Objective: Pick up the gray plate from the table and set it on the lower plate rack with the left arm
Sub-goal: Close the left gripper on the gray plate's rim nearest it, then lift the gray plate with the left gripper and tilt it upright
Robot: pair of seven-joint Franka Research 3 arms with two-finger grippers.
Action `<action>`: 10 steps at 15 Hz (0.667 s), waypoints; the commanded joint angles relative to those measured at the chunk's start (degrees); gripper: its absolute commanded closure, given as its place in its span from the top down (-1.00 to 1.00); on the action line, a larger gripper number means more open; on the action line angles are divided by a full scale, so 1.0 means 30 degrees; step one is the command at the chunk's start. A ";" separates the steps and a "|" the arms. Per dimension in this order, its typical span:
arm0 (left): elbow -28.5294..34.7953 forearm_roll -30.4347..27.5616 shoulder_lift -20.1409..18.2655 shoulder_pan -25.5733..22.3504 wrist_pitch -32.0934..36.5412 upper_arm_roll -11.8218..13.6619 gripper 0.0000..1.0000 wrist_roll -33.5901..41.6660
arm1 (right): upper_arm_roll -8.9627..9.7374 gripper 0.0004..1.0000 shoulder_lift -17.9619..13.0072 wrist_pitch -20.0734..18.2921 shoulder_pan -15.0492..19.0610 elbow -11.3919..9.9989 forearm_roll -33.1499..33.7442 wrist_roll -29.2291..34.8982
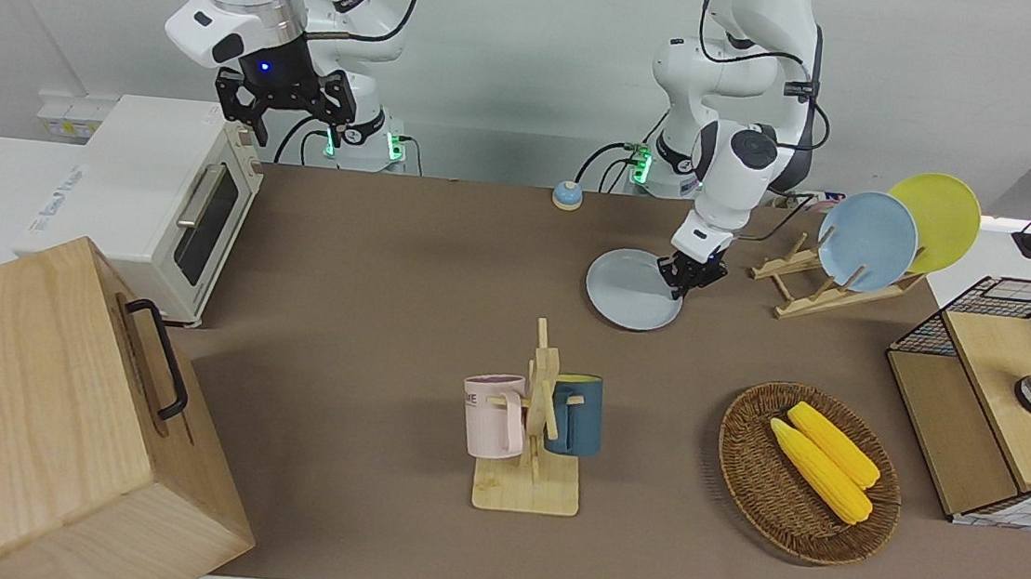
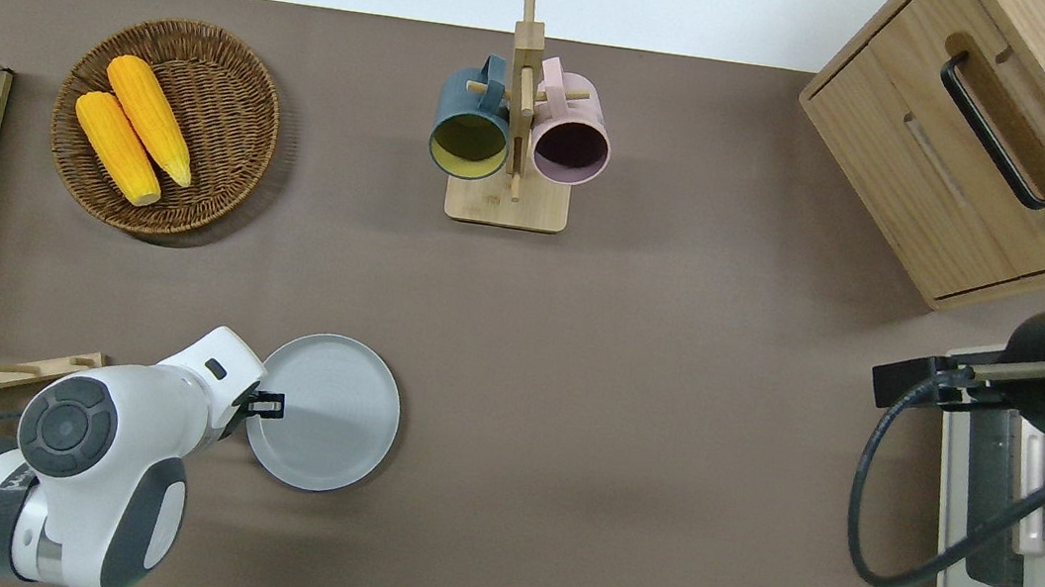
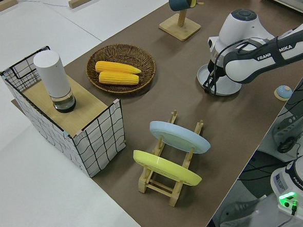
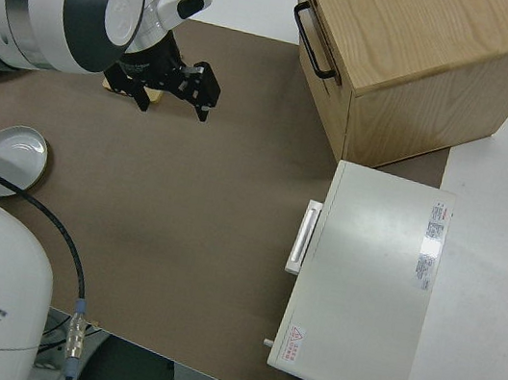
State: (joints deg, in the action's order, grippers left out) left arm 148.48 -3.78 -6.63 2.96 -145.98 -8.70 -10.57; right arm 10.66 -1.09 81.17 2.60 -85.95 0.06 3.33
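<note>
Front: left end effector [image 1: 690, 280] clamped on gray plate [image 1: 632, 289] rim at plate's 3 o'clock; plate on desk [image 1: 405, 271]. Overhead: grip at plate's 9 o'clock; lower plate rack [image 2: 15, 368] at 9 o'clock of plate. Right side: right end effector [image 4: 171, 88] parked, fingers spread.

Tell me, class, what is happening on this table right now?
The left gripper is down at the rim of the gray plate, on the side toward the left arm's end of the table, apparently gripping it. The plate looks slightly tilted, with that edge raised off the table. The lower plate rack already holds a blue plate and a yellow plate, with open slots at its lower end. The right arm is parked.
</note>
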 commanded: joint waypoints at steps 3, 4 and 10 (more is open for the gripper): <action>-0.0918 0.0000 -0.1333 -0.0021 0.3216 0.0203 -1.00 -0.0258 | 0.0108 0.98 -0.0047 -0.0250 0.0188 0.0116 -0.0197 -0.0027; -0.0948 0.0000 -0.1510 -0.0021 0.3510 0.0203 -1.00 -0.0258 | 0.0108 0.97 -0.0047 -0.0250 0.0188 0.0116 -0.0197 -0.0027; -0.1446 0.0000 -0.2566 -0.0021 0.5386 0.0496 -1.00 -0.0229 | 0.0108 0.97 -0.0047 -0.0250 0.0188 0.0116 -0.0197 -0.0027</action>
State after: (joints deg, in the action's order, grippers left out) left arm 144.75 -3.78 -12.21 2.74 -133.32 -7.68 -10.79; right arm 10.66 -1.09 81.17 2.60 -85.95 0.06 3.33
